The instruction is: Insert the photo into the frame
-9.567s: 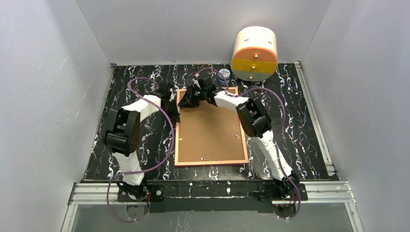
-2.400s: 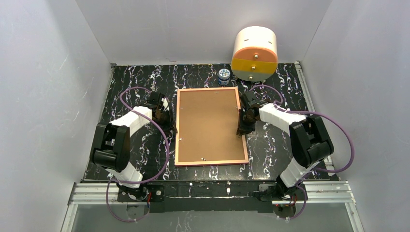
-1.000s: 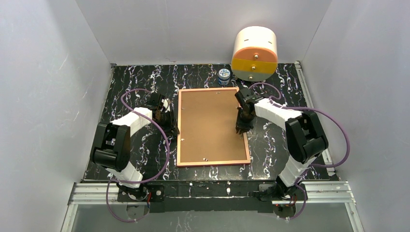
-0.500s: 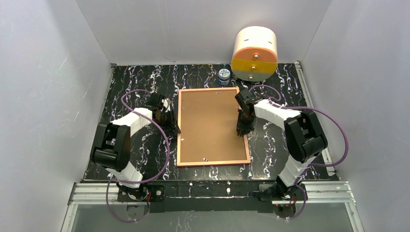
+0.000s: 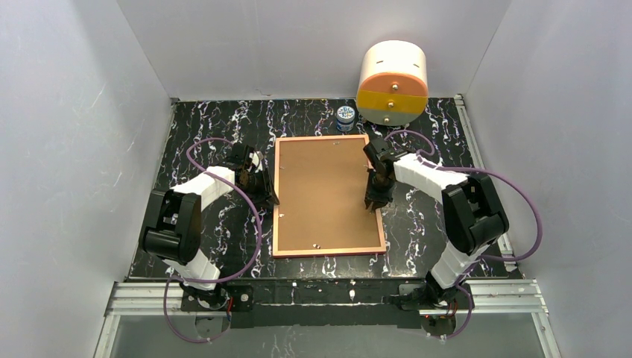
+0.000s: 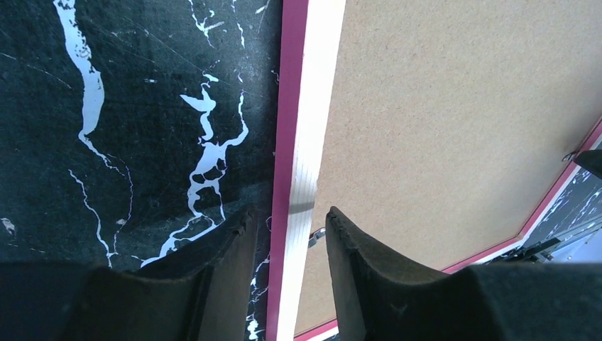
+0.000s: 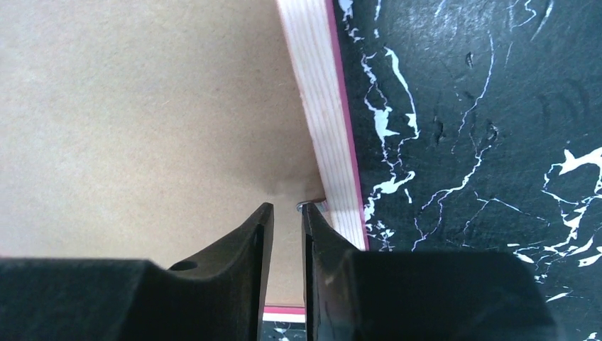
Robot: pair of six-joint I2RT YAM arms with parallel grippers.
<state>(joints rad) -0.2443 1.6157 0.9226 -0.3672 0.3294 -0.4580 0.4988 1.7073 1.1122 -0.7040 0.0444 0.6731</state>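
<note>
The frame [image 5: 320, 138] lies flat and back-up in the middle of the table [image 5: 216, 119]. Its long sides run from the near edge toward the far edge, and its near short side is close to the near edge. A brown board [image 5: 324, 194] fills its opening, with the pale rim and a pink outer edge showing around it. The left gripper [image 5: 267, 195] is at the frame's left long side, about halfway along. In the left wrist view its jaws stand partly apart and straddle the rim, one finger [image 6: 220, 263] over the black table and the other over the board, with a gap on both sides of the rim. The right gripper [image 5: 373, 203] is at the right long side, just inside the rim over the board. Its jaws are a narrow slit apart, with the tips at a small metal tab [image 7: 310, 207] by the rim. I cannot tell whether they pinch it. At the far edge, toward the right corner, stands a white drum [image 5: 393, 82] with an orange and yellow face. A small blue jar [image 5: 344, 118] sits just beside the drum, between it and the frame's far side.
</note>
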